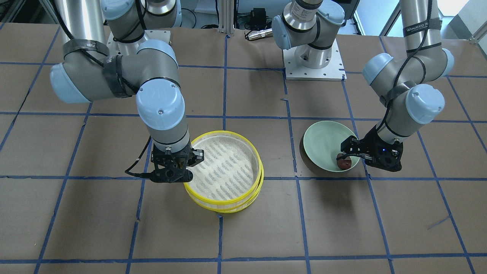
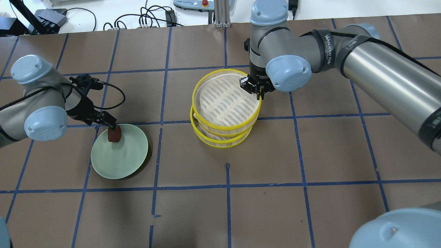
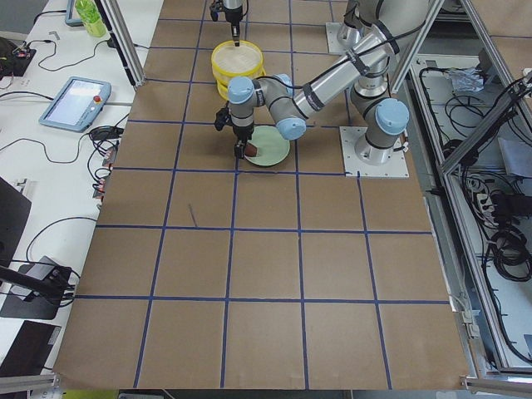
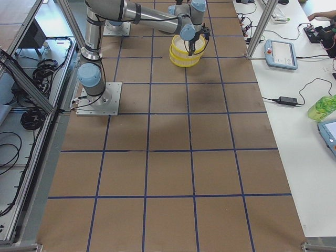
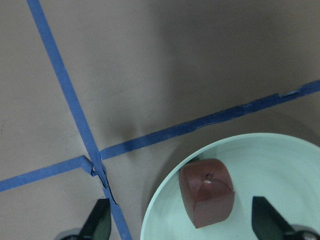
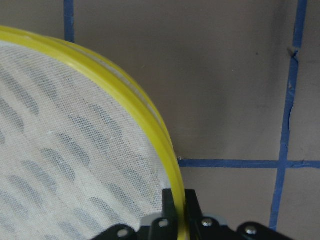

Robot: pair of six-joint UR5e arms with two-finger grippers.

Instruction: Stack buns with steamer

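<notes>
The dark reddish-brown bun (image 5: 207, 192) lies on the pale green plate (image 2: 120, 162), near its rim. My left gripper (image 2: 111, 125) is open over it, one finger (image 5: 100, 222) outside the plate and the other on the bun's far side, neither touching it. The bun also shows in the overhead view (image 2: 114, 134) and the front view (image 1: 344, 163). My right gripper (image 2: 259, 93) is shut on the yellow rim (image 6: 170, 165) of the upper steamer tray (image 2: 224, 100). That tray sits offset on the lower tray (image 2: 220, 143). The white bun is hidden.
The table is brown paper with a blue tape grid (image 2: 227, 117). The two arm bases (image 1: 314, 57) stand at the robot's edge of the table. Cables and a tablet (image 3: 73, 100) lie beyond the table's far side.
</notes>
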